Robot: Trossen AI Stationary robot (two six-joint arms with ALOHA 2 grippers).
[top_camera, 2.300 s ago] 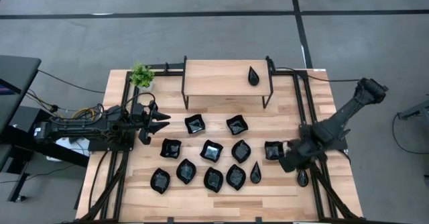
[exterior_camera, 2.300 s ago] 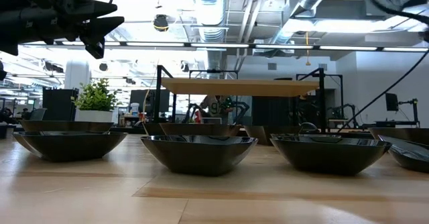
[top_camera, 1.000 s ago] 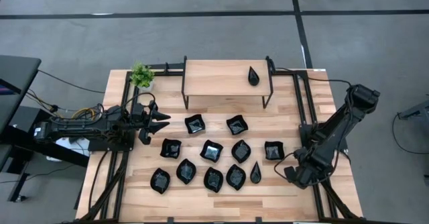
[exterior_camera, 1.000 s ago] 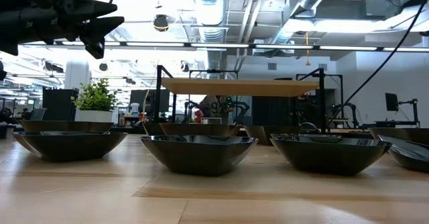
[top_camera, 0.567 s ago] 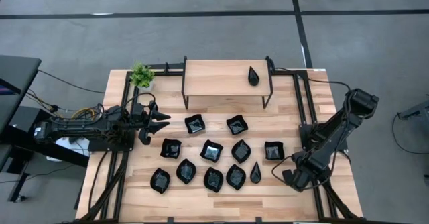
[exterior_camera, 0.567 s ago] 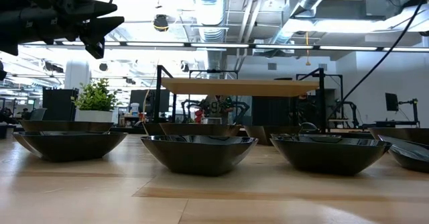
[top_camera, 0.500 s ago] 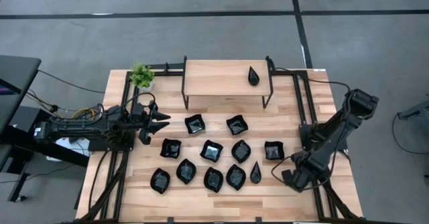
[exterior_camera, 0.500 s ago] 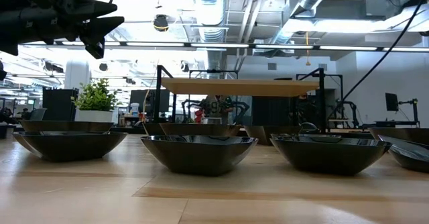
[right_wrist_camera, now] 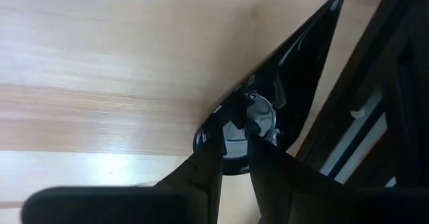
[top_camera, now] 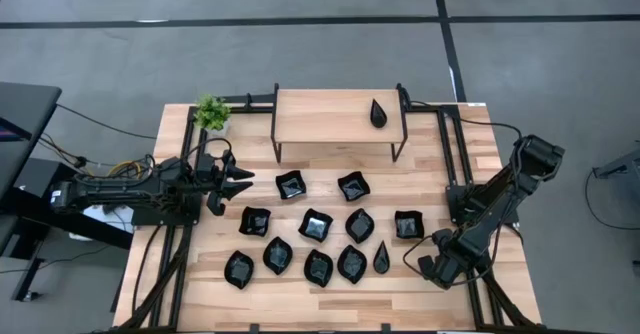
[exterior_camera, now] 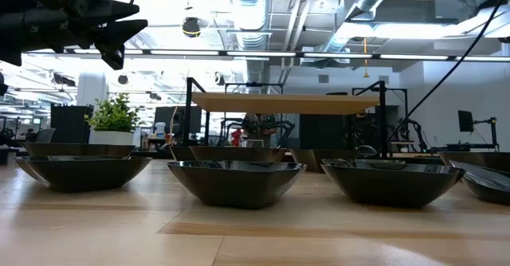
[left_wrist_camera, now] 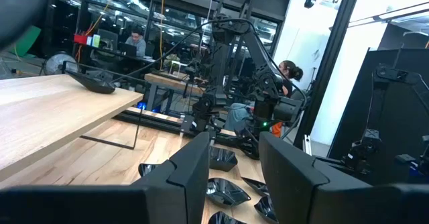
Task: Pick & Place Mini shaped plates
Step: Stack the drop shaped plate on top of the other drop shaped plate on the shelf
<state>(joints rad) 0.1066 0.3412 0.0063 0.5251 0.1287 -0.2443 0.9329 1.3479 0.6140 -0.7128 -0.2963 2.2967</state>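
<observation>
The right gripper (right_wrist_camera: 236, 140) is low over the table's front right corner, set on the round end of a teardrop-shaped plate (right_wrist_camera: 295, 70). That plate lies flat on the wood, hard against the black frame rail along the table's right edge. The gripper meets the plate at its rim, probably because so shallow a dish offers no other hold. Whether it has clamped the rim or only straddles it, I cannot tell. From above, the arm hides this plate altogether.

The left gripper (top_camera: 238, 181) waits above the table's left edge with its jaws parted and nothing between them, clear of the dishes.

One teardrop plate (top_camera: 378, 113) already sits at the right end of the raised wooden shelf (top_camera: 330, 114) along the back edge. The shelf is therefore likely where the pieces are being placed.

The remaining mini shaped plates (top_camera: 315, 224) are spread in three loose rows across the middle of the table, none touching. There are eleven of them: five wavy-edged squares, five leaf shapes and one teardrop. With the shelf plate and the one under the right gripper, that makes thirteen. A small green plant (top_camera: 211, 111) stands at the back left corner.
</observation>
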